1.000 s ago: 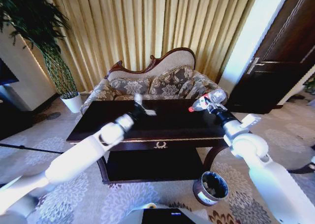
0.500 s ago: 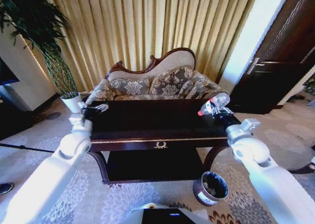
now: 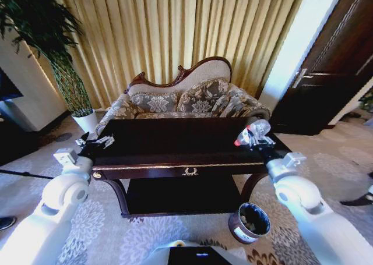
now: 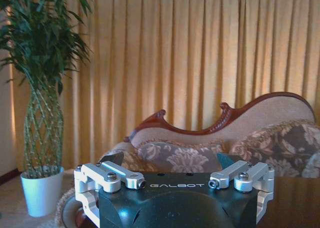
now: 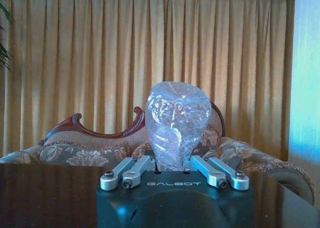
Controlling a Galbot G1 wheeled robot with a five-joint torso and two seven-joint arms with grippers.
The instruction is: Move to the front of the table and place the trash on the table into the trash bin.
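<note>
Mostly, the work was done. The worktop (image 3: 175, 142) looked bare. The right claw (image 3: 252, 135) was clamped on the clear bottle (image 3: 254, 129), above the worktop's right end. The trash bin (image 3: 249, 222) probably held scraps. The left claw (image 3: 93, 141), fingers apart, held nothing.

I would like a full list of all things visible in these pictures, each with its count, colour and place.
table: one, dark glossy with gold trim, centre, before the sofa
bottle: one, clear with red cap, held over the table's right end
bin: one, dark brown, on the carpet by the table's right front leg
sofa: one, floral with carved wood back, behind the table
plant: one, green, white pot, far left
curtain: gold, behind the sofa
door: one, dark, right
left gripper: open, at the table's left end
right gripper: shut on the bottle
</note>
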